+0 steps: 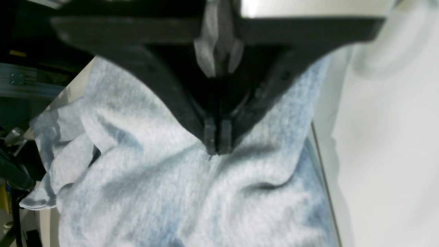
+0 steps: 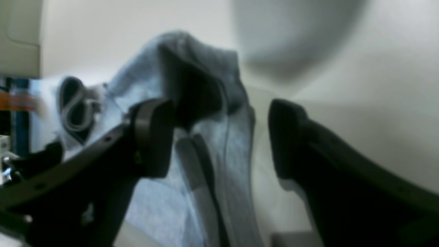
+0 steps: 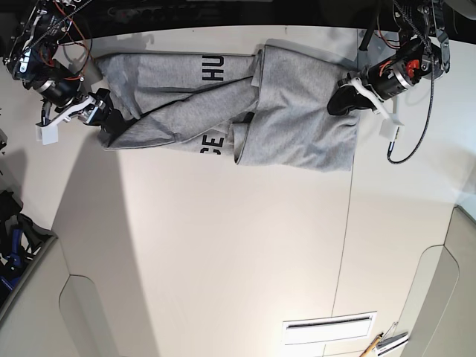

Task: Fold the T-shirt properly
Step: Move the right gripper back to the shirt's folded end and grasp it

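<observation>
The heather-grey T-shirt (image 3: 297, 111) lies crumpled and partly folded over itself along the table's far edge, with black block letters (image 3: 214, 71) showing on it. My left gripper (image 3: 342, 100) is at the shirt's right end. In the left wrist view the left gripper (image 1: 217, 145) is shut, its tips pinching the shirt's fabric (image 1: 137, 171). My right gripper (image 3: 103, 117) is at the shirt's left end. In the right wrist view the right gripper (image 2: 219, 137) is open, with a raised fold of the shirt (image 2: 154, 206) between its jaws.
The white table (image 3: 223, 245) stretches toward the near side, with a seam (image 3: 346, 223) running down it. A white slotted plate (image 3: 327, 327) and small tools (image 3: 383, 343) lie near the bottom. A black cable (image 3: 418, 137) hangs by the left arm. Clutter (image 3: 15, 238) sits off the left edge.
</observation>
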Action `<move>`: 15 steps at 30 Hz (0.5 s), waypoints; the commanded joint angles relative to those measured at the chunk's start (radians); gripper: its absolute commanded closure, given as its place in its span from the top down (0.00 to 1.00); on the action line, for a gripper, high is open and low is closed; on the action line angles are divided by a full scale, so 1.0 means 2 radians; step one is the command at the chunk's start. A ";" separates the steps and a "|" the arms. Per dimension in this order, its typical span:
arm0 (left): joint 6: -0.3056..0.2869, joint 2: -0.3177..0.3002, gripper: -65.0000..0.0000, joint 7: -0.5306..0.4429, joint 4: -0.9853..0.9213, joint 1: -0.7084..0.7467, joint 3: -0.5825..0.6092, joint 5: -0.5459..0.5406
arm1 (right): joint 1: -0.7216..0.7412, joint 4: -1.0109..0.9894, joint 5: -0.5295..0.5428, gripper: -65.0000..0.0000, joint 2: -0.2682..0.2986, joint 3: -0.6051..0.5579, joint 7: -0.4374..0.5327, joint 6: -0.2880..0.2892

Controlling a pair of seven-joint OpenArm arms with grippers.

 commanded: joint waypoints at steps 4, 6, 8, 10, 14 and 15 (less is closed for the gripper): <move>0.006 -0.003 0.00 0.022 0.002 0.000 0.001 0.021 | 0.002 -0.020 0.035 0.66 0.004 -0.024 -0.028 0.004; 0.006 -0.003 0.00 0.022 0.002 -0.003 0.001 0.021 | 0.002 -0.020 0.043 0.66 0.003 -0.036 -0.041 0.004; 0.006 -0.003 0.00 0.022 0.002 -0.003 0.001 0.021 | 0.002 -0.020 0.045 0.66 0.003 -0.047 -0.042 0.004; 0.006 -0.003 0.00 0.022 0.002 -0.003 0.001 0.021 | 0.002 -0.020 0.045 0.66 0.003 -0.057 -0.042 0.004; 0.006 -0.003 0.00 0.021 0.002 -0.003 0.001 0.021 | 0.002 -0.020 0.045 0.61 0.003 -0.071 -0.043 0.004; 0.006 -0.003 0.00 0.021 0.002 -0.003 0.001 0.017 | 0.003 -0.020 0.045 0.52 0.003 -0.073 -0.042 0.004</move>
